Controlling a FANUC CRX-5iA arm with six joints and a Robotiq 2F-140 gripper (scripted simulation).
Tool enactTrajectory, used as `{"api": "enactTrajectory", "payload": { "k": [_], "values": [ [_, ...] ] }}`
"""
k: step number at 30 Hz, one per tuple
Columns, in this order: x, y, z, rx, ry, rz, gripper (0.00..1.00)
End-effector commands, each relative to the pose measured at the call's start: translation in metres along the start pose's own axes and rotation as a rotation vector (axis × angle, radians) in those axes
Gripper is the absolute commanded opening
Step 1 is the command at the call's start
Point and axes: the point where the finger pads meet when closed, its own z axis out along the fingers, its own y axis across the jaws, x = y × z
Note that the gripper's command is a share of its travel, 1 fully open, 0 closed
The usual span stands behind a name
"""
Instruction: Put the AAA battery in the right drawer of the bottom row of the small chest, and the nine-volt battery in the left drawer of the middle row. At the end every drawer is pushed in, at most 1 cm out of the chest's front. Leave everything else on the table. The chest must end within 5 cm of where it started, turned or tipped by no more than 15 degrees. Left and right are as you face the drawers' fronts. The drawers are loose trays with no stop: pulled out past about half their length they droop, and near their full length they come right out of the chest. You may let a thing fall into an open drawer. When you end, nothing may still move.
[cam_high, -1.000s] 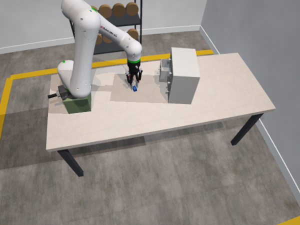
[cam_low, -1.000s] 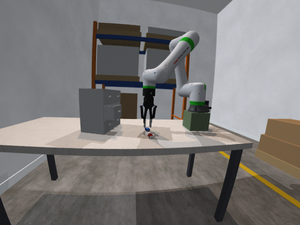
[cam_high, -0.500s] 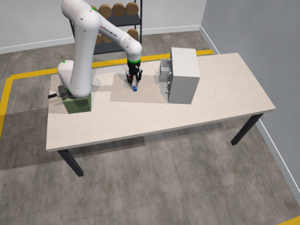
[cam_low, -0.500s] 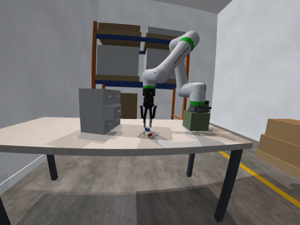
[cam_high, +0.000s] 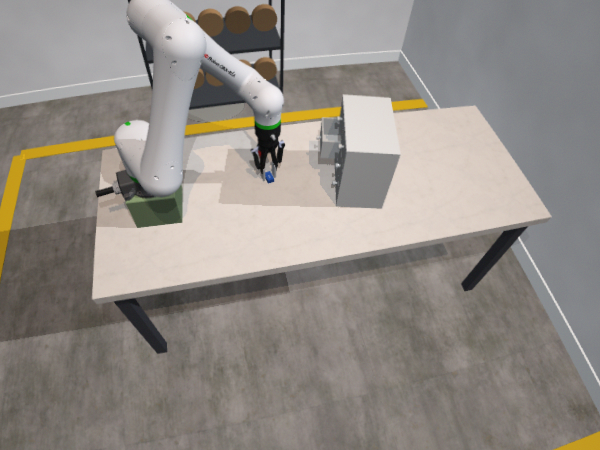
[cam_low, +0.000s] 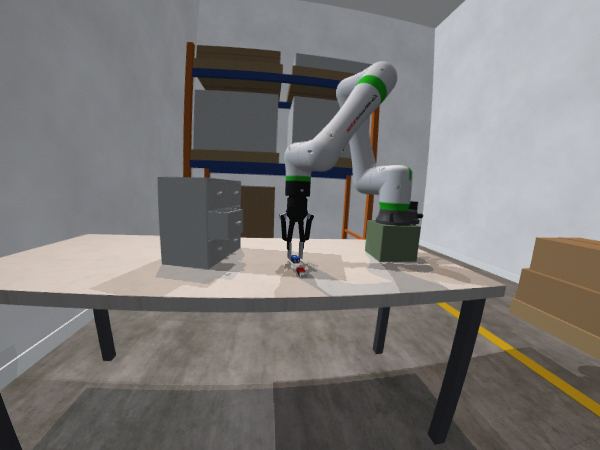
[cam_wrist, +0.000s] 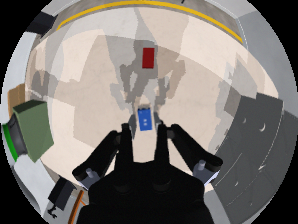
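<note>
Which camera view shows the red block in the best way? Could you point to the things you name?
The wrist view: the whole red block (cam_low: 301, 271) (cam_wrist: 148, 58) appears from above, unobstructed. The exterior view shows it small, low and from the side, near the blue block (cam_low: 295, 258) (cam_wrist: 145, 120). In the top view I cannot make it out clearly.
</note>
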Motion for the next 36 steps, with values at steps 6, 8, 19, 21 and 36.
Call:
{"api": "enactTrajectory", "payload": {
  "k": [6, 8, 19, 21, 36],
  "values": [
    [0.0000, 0.0003, 0.0099, 0.000, 0.000, 0.000, 0.26],
    [0.0000, 0.0003, 0.0102, 0.000, 0.000, 0.000, 0.26],
    [0.0000, 0.0003, 0.0102, 0.000, 0.000, 0.000, 0.26],
    [0.0000, 0.0003, 0.0102, 0.000, 0.000, 0.000, 0.26],
    [0.0000, 0.0003, 0.0102, 0.000, 0.000, 0.000, 0.14]
  ]
}}
